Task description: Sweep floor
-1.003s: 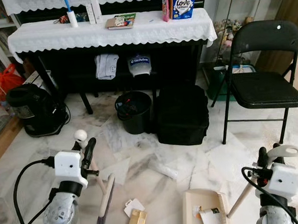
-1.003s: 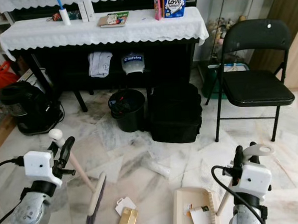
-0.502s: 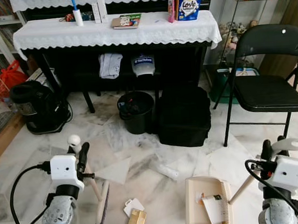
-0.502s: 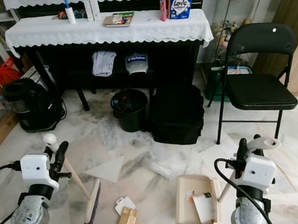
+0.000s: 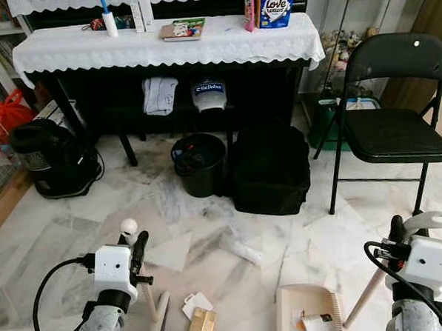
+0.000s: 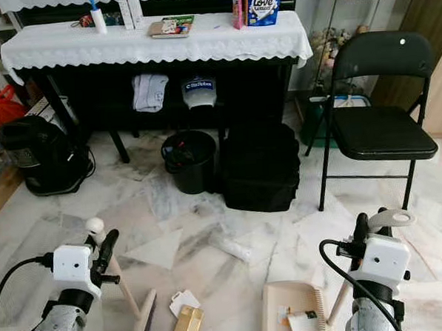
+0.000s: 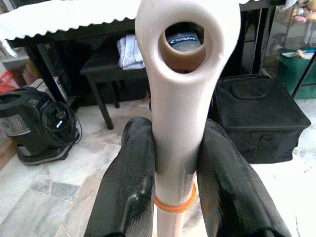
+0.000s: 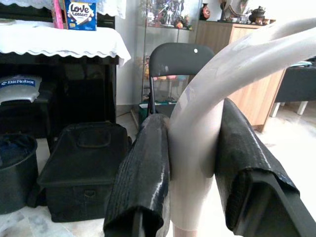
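Observation:
My left gripper (image 5: pixel 139 250) (image 7: pixel 175 129) is shut on the cream broom handle (image 7: pixel 180 98) near its looped top. The broom's brush head (image 5: pixel 159 323) rests on the marble floor beside a white card (image 5: pixel 193 305) and a gold box (image 5: pixel 202 327). A crumpled white wrapper (image 5: pixel 241 250) lies further out. My right gripper (image 5: pixel 397 232) (image 8: pixel 193 123) is shut on the curved cream handle (image 8: pixel 232 69) of the dustpan (image 5: pixel 288 314), which sits on the floor holding a few scraps of paper.
Ahead stand a black bin (image 5: pixel 199 164), a black bag (image 5: pixel 270 170) and a black piano under a white lace cloth (image 5: pixel 163 46). A black folding chair (image 5: pixel 394 131) is at the right. A black vacuum cleaner (image 5: pixel 49 160) sits at the left.
The left gripper and broom have shifted right, with the brush head now closer to the card and box. The dustpan sits lower in view. The camera has also moved a little.

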You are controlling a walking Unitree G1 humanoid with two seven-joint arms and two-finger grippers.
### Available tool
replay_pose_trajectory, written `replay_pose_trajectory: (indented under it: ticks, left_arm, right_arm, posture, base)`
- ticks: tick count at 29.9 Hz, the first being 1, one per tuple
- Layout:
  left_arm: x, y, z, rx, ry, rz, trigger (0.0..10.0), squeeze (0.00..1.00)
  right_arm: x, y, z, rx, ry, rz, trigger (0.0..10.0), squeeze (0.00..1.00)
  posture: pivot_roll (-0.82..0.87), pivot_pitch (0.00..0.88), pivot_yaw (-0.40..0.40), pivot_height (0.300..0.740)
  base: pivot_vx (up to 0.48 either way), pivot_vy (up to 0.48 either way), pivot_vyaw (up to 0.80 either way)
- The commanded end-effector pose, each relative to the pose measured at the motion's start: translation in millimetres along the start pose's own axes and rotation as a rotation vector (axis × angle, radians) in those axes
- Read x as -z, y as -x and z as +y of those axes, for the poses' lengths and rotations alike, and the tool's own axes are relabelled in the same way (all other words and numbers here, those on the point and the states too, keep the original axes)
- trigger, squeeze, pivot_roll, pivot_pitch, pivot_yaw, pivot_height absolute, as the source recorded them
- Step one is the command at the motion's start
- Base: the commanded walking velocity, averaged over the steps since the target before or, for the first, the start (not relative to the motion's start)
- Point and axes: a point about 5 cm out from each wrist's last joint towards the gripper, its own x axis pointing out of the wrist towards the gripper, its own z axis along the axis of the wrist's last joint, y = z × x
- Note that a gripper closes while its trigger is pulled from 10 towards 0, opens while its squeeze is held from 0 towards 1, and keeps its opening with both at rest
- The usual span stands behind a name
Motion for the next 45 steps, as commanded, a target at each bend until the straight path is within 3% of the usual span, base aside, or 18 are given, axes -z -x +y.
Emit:
replay_pose_trajectory:
  ticks: [1, 11, 26, 45]
  left_arm:
    - [-7, -2.1, 0.4, 0.007, -0.016, -0.041, 10.0, 0.0]
    - [-14, -6.1, 3.7, -0.006, -0.024, -0.063, 10.0, 0.0]
    - [-23, -12.6, 4.7, -0.028, -0.009, -0.086, 10.0, 0.0]
    - [-22, -4.8, 16.6, -0.043, -0.029, -0.058, 10.0, 0.0]
  right_arm:
    - [-15, -6.2, -3.8, 0.011, 0.0, -0.067, 10.0, 0.0]
    - [-17, -9.5, 7.8, -0.045, -0.012, -0.068, 10.0, 0.0]
    - [-24, -15.1, 6.3, -0.046, -0.015, -0.083, 10.0, 0.0]
    - [-32, -10.1, 10.8, -0.068, -0.029, -0.09, 10.0, 0.0]
  posture:
    - [-0.06, 0.0, 0.008, 0.74]
    - [-0.03, 0.0, 0.006, 0.74]
    - [-0.06, 0.0, 0.006, 0.74]
    - [-0.08, 0.0, 0.03, 0.74]
  base:
    - [0.0, 0.0, 0.0]
    - [0.0, 0.0, 0.46]
    - [0.0, 0.0, 0.8]
    - [0.0, 0.0, 0.8]
